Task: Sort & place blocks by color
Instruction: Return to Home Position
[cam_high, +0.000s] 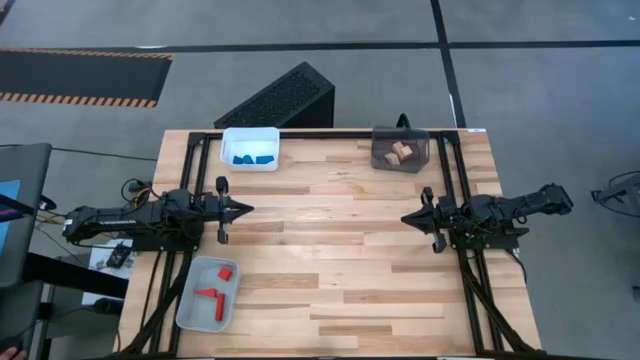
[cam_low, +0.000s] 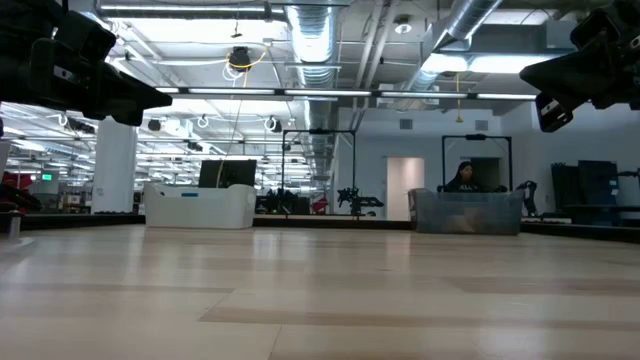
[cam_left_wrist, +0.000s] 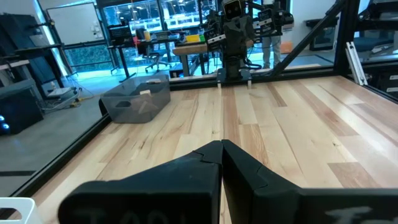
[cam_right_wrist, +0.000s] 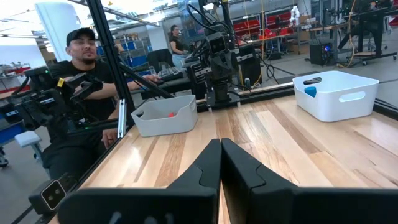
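Note:
Blue blocks (cam_high: 250, 158) lie in the white bin (cam_high: 251, 134) at the far edge. Plain wood blocks (cam_high: 401, 152) lie in the dark tinted bin (cam_high: 378, 150) at the far right. Red blocks (cam_high: 214, 290) lie in the grey bin (cam_high: 190, 305) at the near left. My left gripper (cam_high: 249, 209) hovers shut above the table's left side, pointing right. My right gripper (cam_high: 405, 218) hovers shut above the right side, pointing left. In the wrist views both finger pairs (cam_left_wrist: 221, 146) (cam_right_wrist: 220, 143) meet at their tips, with nothing between them.
The black frame rails (cam_high: 205, 135) run along the table's far, left and right edges. A dark slatted box (cam_high: 283, 98) stands on the floor beyond the far edge. Bare wood (cam_high: 330, 240) spans the middle between the grippers. A person (cam_right_wrist: 81, 81) sits beyond the table's left side.

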